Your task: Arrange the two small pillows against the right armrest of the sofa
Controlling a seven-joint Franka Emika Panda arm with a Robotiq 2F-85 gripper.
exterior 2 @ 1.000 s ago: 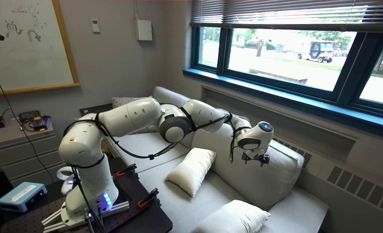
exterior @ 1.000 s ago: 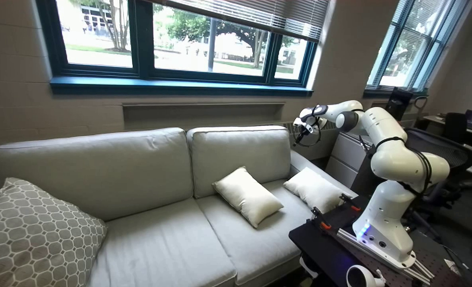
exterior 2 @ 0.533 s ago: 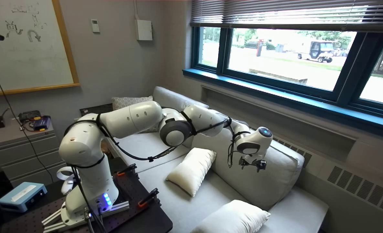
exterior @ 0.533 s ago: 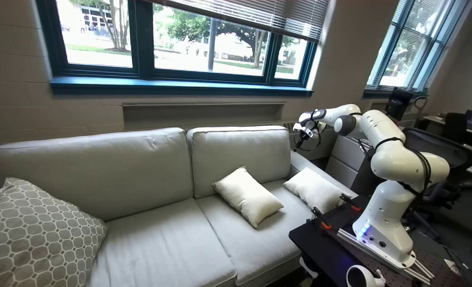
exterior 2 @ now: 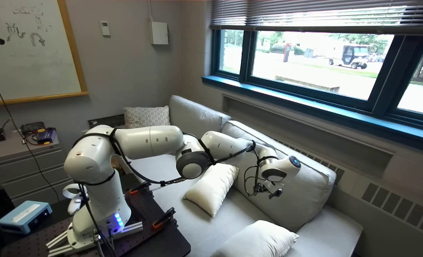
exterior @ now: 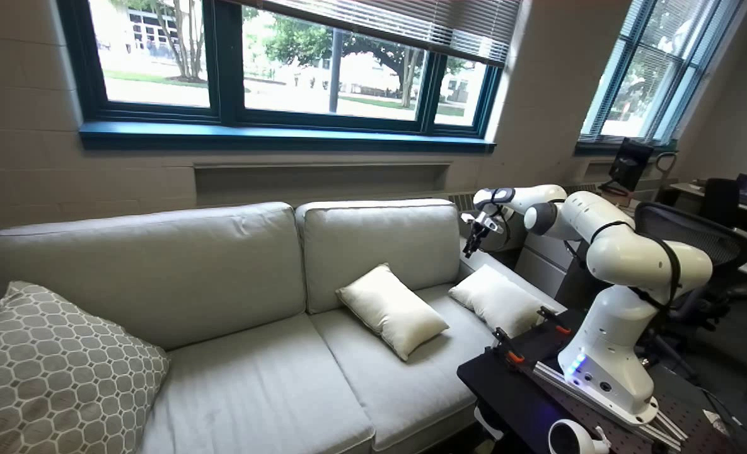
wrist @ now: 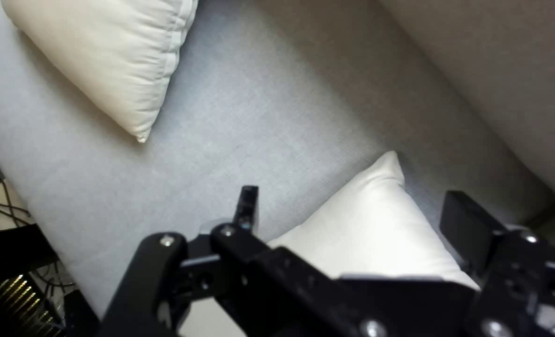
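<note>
While a black 2-finger gripper point(wrist: 352, 193) hangs above the right end of a pale grey fabric sofa point(exterior: 241, 378), a small cream rectangular fabric pillow point(exterior: 393, 310) lies on the right seat cushion point(exterior: 367, 366). It is warm in tone, plump through the middle and drawn to sharp corners; the wrist view shows fine puckers along a seam at its edge. It sits askew, a far corner close to the pale grey backrest point(exterior: 379, 233) and a near corner turned toward the front of the seat. To its right, with a strip of cushion between them, lies a small white rectangular fabric pillow point(exterior: 499, 298), cooler and brighter in tone, softly rounded, with a pinched, creased corner. It is just beside the right armrest point(exterior 2: 334, 228); whether the 2 touch cannot be told. In an exterior view, black-and-orange clamps point(exterior: 509, 347) stand in front of its near edge.

The gripper's 2 black fingers point(wrist: 467, 231) stand wide apart. In the wrist view a corner of the white pillow shows in the space between them, while in both exterior views the gripper is raised above that pillow, apart from it. A white jointed robot arm point(exterior: 631, 258) reaches over from a black table point(exterior: 493, 378) on the near right. At the left end of the sofa rests a large grey-and-white lattice-patterned pillow point(exterior: 64, 372), and a teal-framed window point(exterior: 225, 69) stands at the far side.
</note>
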